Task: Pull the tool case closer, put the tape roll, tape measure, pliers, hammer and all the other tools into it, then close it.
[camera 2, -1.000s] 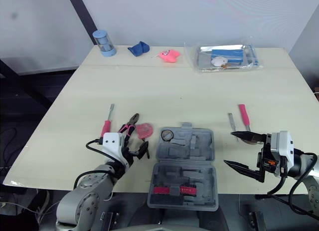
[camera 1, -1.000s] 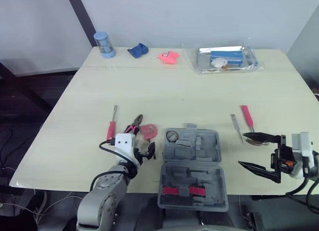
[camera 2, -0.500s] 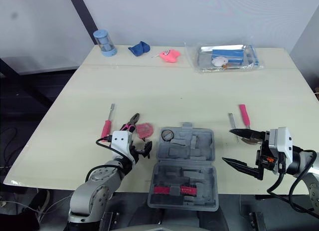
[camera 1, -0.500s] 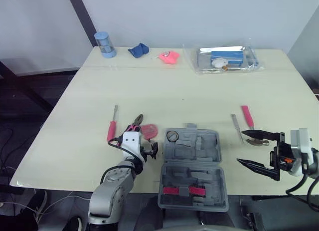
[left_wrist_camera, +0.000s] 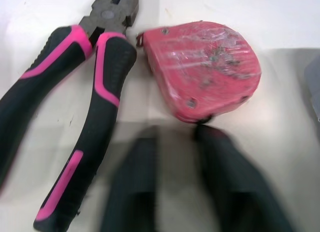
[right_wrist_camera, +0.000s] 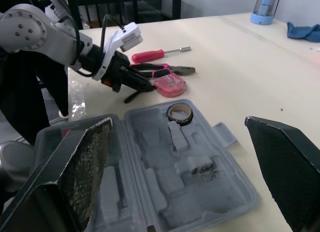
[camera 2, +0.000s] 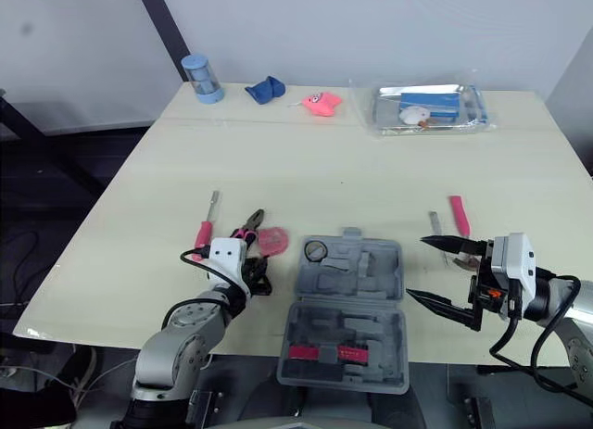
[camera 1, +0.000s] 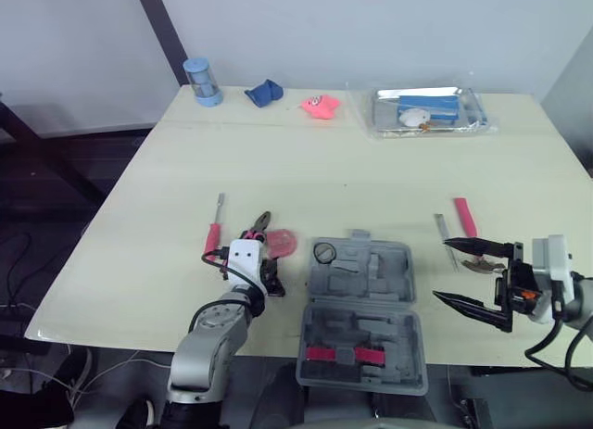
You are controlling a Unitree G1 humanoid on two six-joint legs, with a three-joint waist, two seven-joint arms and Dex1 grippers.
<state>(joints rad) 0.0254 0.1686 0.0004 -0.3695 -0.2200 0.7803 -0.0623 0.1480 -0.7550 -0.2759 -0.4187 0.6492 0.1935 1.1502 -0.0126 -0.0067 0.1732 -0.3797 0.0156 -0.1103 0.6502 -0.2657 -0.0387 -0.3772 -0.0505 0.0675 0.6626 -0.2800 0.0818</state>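
**A:** Left gripper [camera 1: 271, 281] is low over the table, its 2 fingers [left_wrist_camera: 222, 177] a little apart, nothing between them.

**B:** And the tape measure [left_wrist_camera: 205, 71] sits just ahead of those tips. 1 finger looks to be touching its near edge.

**A:** Pliers [left_wrist_camera: 75, 91] lie just beside it, further to the left. Their long axis runs away from the gripper, pink-and-black handles toward it, nose pointing away.

**B:** The tool case [camera 1: 371, 273] lies open just to that gripper's right. The tape roll [camera 1: 323, 253] sits in the far corner nearest the gripper.

**A:** Over to the right gripper [camera 1: 454, 279]: 2 fingers spread wide, holding nothing, aimed across at the case.

**B:** The hammer [camera 1: 461, 216] lies just past its far finger, head near the fingertip, pink handle pointing away from the robot.
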